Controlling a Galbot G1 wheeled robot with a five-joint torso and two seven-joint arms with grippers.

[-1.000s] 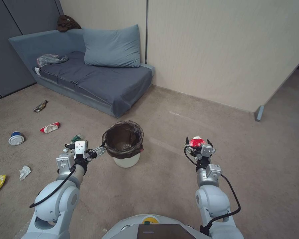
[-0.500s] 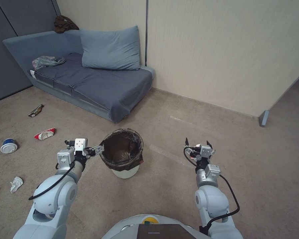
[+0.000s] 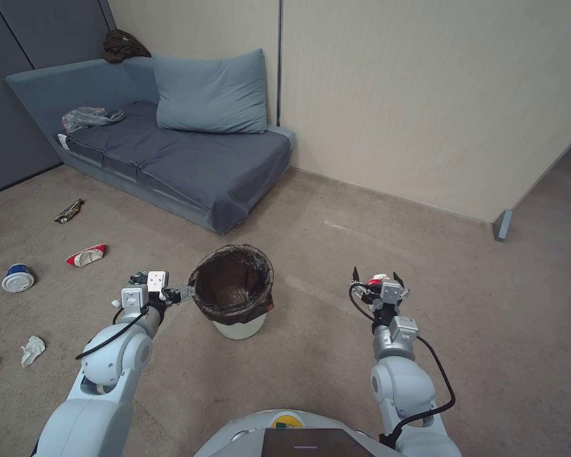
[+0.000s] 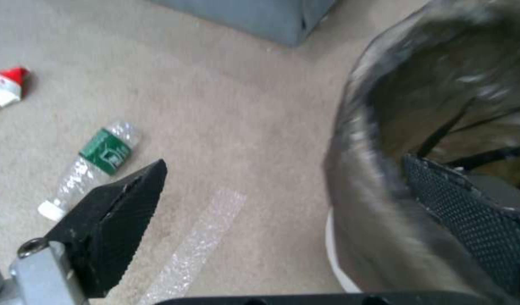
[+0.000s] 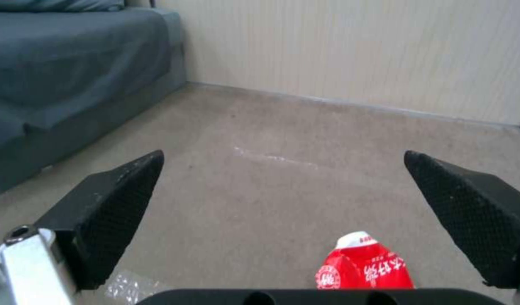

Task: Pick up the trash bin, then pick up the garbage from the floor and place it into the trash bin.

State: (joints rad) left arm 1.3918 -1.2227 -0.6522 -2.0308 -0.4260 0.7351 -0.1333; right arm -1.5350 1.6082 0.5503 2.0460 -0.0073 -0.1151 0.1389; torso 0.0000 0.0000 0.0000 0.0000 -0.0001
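Straddling the bag-lined rim of the small round white plastic trash bin (image 3: pixel 233 287) at frame centre, the left gripper (image 3: pixel 183 293) gapes; the right gripper (image 3: pixel 374 277) spreads above a crushed red-white paper cup (image 5: pixel 364 267) on open beige carpet (image 3: pixel 336 343).

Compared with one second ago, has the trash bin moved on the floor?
No. The trash bin keeps its place beside the tape strip and in front of the sofa corner; only the camera shifted.

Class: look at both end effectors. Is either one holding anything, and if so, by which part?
Nothing is held. The left end effector is open, straddling the trash bin rim, one finger inside the bag. The right end effector is open above a red cup on the floor.
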